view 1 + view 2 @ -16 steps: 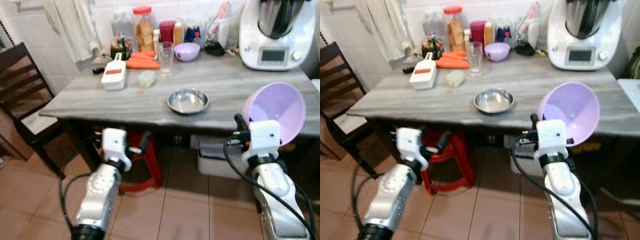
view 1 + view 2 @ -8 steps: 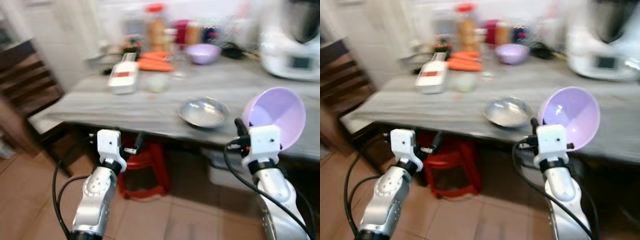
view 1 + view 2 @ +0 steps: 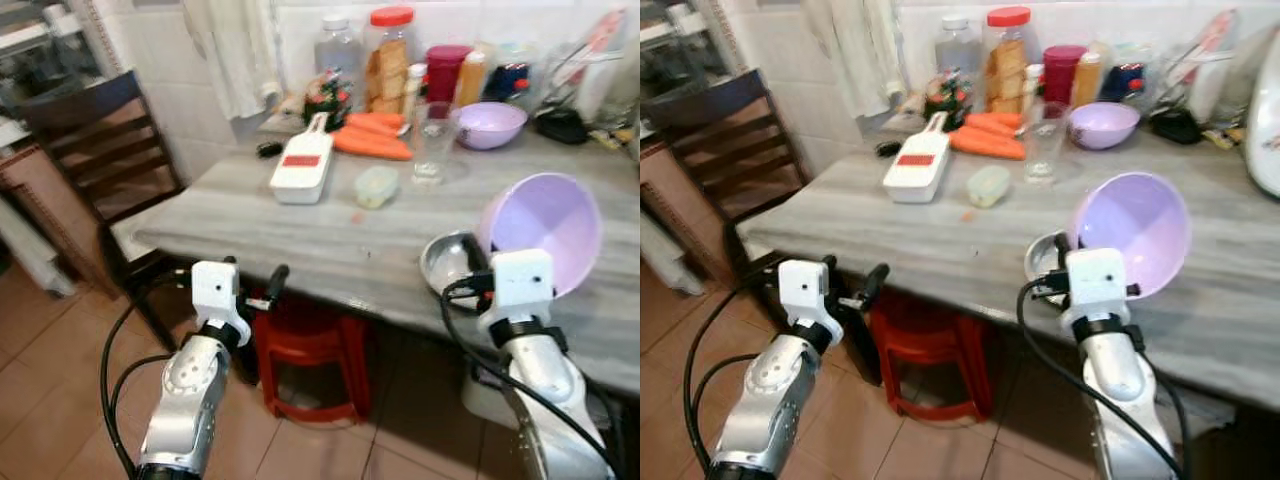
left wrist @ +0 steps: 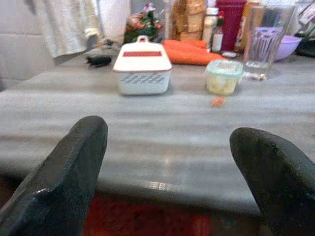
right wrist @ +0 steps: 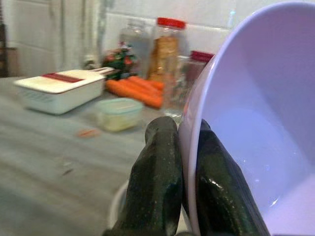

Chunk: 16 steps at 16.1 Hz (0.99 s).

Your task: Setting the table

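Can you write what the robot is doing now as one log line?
right claw: holding purple bowl by rim | left claw: open, empty | table: ahead

Both eye views look down and forward from the head at the counter (image 3: 300,240) from its front edge, arms low in frame; same scene, slightly offset sideways. The left wrist cam sits near counter height, aimed across the top toward the white box (image 4: 142,68) and glass (image 4: 261,42) at the back. The right wrist cam is super close behind the lilac bowl (image 5: 261,123), and it catches that same box, carrots (image 5: 135,91) and jars.
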Available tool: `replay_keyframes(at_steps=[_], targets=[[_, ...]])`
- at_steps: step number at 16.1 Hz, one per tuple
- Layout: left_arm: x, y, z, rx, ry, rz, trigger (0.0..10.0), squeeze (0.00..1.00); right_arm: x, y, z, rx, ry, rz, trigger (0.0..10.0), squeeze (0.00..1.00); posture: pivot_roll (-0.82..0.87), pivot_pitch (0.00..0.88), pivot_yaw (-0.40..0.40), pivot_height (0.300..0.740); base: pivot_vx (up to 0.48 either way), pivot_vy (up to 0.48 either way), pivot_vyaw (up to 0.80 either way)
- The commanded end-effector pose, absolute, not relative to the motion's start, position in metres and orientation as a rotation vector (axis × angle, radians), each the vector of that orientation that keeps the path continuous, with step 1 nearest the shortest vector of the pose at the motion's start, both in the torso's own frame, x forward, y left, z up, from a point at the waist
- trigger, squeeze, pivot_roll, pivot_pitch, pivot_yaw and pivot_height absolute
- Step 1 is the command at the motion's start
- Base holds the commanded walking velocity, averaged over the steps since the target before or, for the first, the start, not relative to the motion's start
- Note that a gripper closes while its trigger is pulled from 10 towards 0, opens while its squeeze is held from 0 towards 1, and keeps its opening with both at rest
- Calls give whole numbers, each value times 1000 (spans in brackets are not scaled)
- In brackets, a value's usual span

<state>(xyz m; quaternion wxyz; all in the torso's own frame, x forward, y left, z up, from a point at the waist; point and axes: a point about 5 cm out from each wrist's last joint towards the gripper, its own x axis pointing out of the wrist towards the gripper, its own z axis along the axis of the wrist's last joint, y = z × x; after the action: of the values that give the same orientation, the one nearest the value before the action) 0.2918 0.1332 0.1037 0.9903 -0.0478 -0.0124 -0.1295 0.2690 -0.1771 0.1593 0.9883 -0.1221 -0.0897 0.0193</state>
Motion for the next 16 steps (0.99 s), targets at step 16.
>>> replay_keyframes(at_steps=[16], targets=[[259,139,96,-13,31,-606,10000,0,304,-165,165,-326,-85,278,10000,0,-124,46,60,740,83,0,0]])
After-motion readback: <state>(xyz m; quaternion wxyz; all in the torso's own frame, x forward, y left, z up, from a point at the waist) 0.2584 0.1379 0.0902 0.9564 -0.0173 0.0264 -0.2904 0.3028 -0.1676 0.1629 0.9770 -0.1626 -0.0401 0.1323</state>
